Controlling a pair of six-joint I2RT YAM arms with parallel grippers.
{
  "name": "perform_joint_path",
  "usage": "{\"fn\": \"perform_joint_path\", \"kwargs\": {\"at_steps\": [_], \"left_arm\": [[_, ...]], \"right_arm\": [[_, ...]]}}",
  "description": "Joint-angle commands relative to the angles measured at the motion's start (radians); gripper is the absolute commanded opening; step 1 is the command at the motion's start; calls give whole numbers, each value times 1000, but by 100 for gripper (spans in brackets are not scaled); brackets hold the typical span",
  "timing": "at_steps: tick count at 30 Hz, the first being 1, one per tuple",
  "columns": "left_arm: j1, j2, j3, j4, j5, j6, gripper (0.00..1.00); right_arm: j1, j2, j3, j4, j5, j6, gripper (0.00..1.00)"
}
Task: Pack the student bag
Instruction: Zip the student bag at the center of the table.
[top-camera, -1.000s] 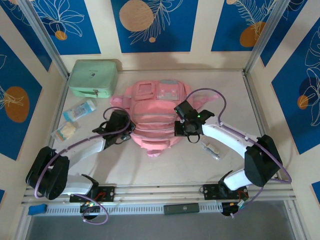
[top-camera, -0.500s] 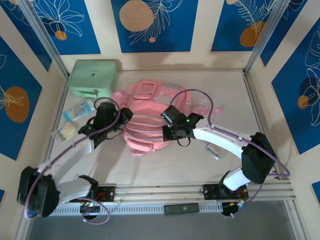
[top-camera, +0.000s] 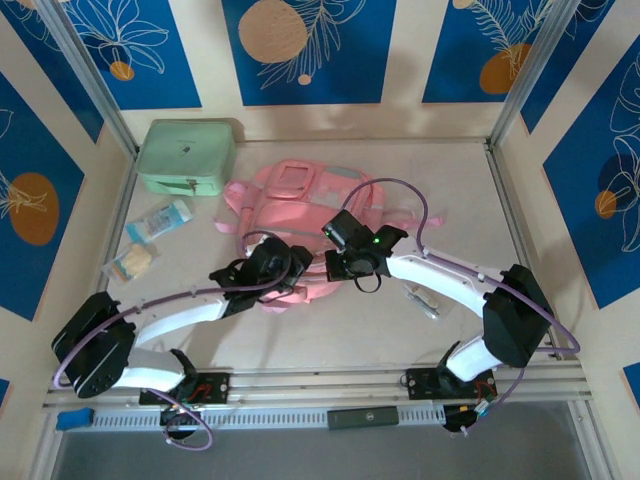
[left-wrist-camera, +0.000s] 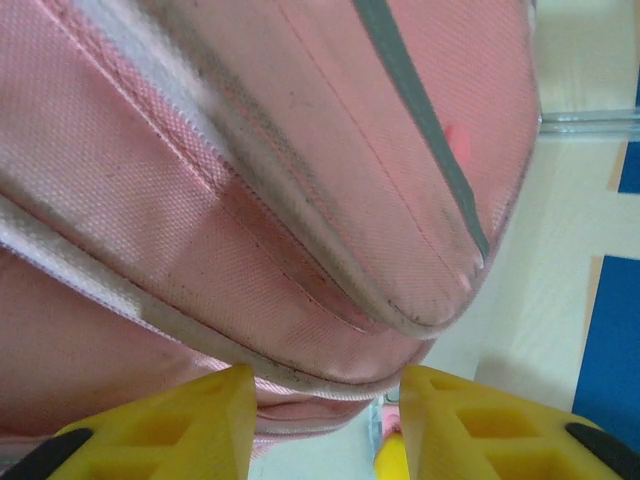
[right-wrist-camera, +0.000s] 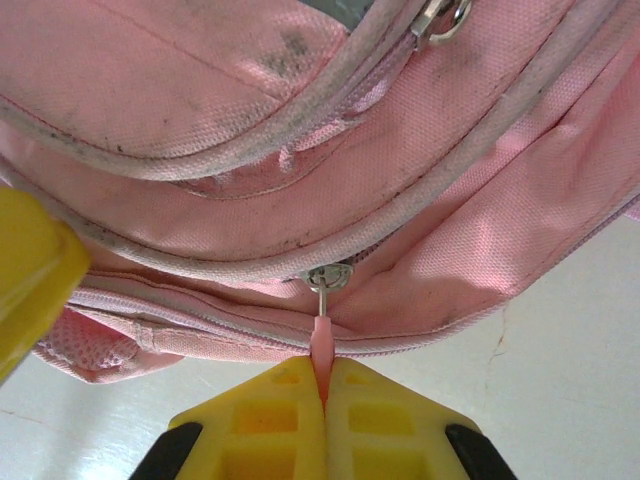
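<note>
Two claws work the bag in the middle of the tabletop. My right claw pinches its pink zip pull, and my left claw, fingers partly apart, sits at its near edge.

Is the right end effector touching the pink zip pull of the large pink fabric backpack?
Touching. The right wrist view shows the right end effector shut on the pink zip pull.

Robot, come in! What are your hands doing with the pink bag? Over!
Right hand shut on the zip pull. Left hand open at edge of student bag. Mint case sits apart, far left.
</note>
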Motion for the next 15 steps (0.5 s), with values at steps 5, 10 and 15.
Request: {"fn": "perform_joint_path", "kwargs": {"at_steps": [5, 10, 15], "left_arm": [[-32, 71, 17, 64, -101, -120, 36], [-56, 128, 57, 12, -106, -163, 36], [-65, 163, 34, 28, -124, -219, 37]], "right_arm": [[5, 9, -4, 17, 0, 6, 0], [5, 17, -8, 35, -5, 13, 0], [14, 21, -7, 29, 14, 13, 0]]}}
